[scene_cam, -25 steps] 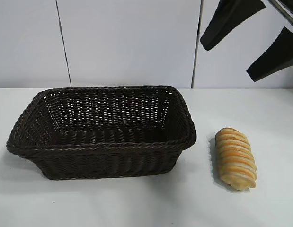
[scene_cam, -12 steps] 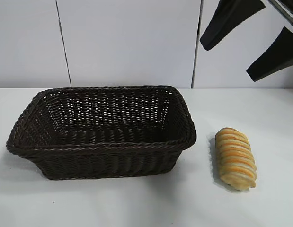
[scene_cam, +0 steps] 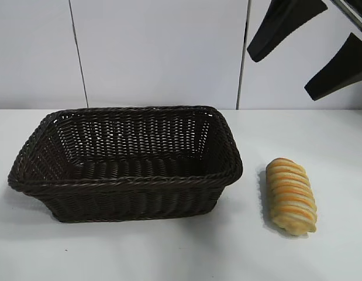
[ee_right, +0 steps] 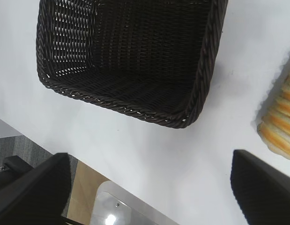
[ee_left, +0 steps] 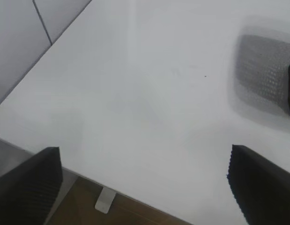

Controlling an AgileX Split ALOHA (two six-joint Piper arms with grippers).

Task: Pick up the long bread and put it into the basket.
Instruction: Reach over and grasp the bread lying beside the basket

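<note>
One loaf (scene_cam: 291,196) lying flat on the white bench (scene_cam: 169,252), right of the basket (scene_cam: 127,161) and apart from it, long axis running near to far, orange and cream ridges across the top. Untouched by either gripper. Seen again in the right wrist view at the frame's edge (ee_right: 279,125), only partly in view.

Basket sitting upright toward the left of the bench, dark woven wicker with a braided rim, nothing visible inside; interior also shown from the right wrist (ee_right: 130,56).

Right gripper (scene_cam: 306,44) hanging high at the far right, above and beyond the loaf, well clear of it; two black fingers (scene_cam: 283,26) spread wide, holding nothing. Same wide spread in its wrist view (ee_right: 149,197).

Left gripper (ee_left: 145,187) out of the exterior view; its wrist camera showing fingers (ee_left: 27,187) set wide apart over bare bench near an edge, nothing between them, a blurred grey patch farther off.
</note>
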